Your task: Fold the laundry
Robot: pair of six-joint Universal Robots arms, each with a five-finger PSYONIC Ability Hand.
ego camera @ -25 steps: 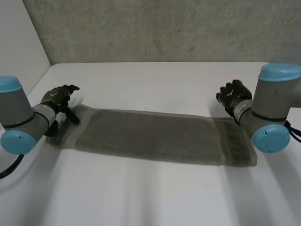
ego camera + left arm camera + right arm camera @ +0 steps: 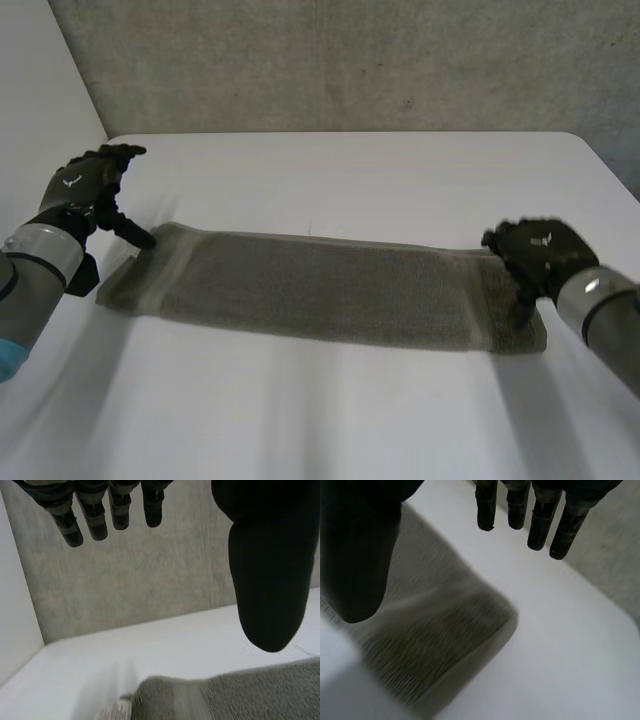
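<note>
Holding the left hand above the surface, just beside the far left corner of the towel. Showing its fingers straight and spread well away from the thumb, clasping nothing. Pointing that thumb down at the towel's corner; impossible to tell whether touching the cloth or hanging just clear of it. Showing, in the left wrist view, the towel's end under the palm, with a smoother band across it and a pale tag at its edge, and the grey wall beyond the fingertips.

Holding the right hand over the towel's right end, near the far corner. Showing its fingers straight as well, apart from the thumb, gripping nothing. Reaching with those fingers past the towel's corner over bare surface, and with the thumb over the cloth; impossible to tell whether pressing on it.

Finding the towel lying flat across the middle of the white surface as one long grey-brown strip, running from the left hand to the right hand. Seeing the grey left arm and right arm leading back from the hands toward the near edge.
</note>
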